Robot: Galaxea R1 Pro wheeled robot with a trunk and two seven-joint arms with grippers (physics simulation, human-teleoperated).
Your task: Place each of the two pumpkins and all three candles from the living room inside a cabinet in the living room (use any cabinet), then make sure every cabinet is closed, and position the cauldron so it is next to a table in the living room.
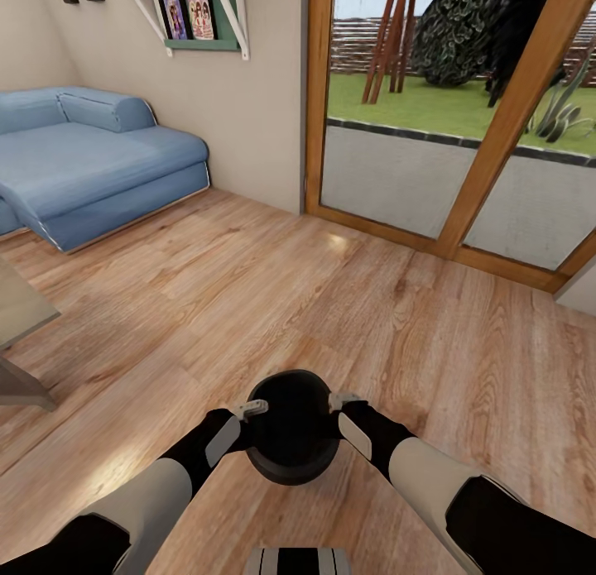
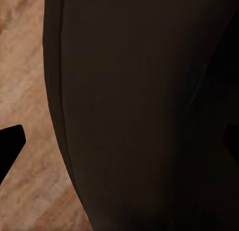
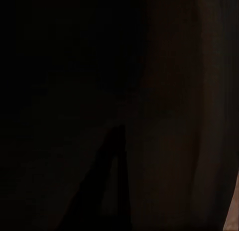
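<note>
From the head camera, the glossy black, rounded cauldron (image 1: 291,430) hangs above the warm wooden plank floor (image 1: 348,310), held between both arms low in front of the trunk: the left gripper (image 1: 251,410) presses against one side of its rim and the right gripper (image 1: 342,401) against the opposite side, each touching the pot, though whether the fingers clamp the rim or only push on it cannot be told. Ahead of the grippers and off to the left gripper's side sits a blue fabric sofa (image 1: 91,165), and nearer on that same side the corner of the grey-beige coffee table (image 1: 21,310) shows, well apart from the cauldron. Ahead toward the right gripper's side stands a wood-framed glass door (image 1: 451,128). In the left wrist camera, the cauldron's dark curved wall (image 2: 139,111) lies pressed close against the gripper, with a strip of plank floor beyond it and one black fingertip (image 2: 11,141) beside it. In the right wrist camera, the pot's black surface (image 3: 99,91) sits close, with one black finger just visible against it
</note>
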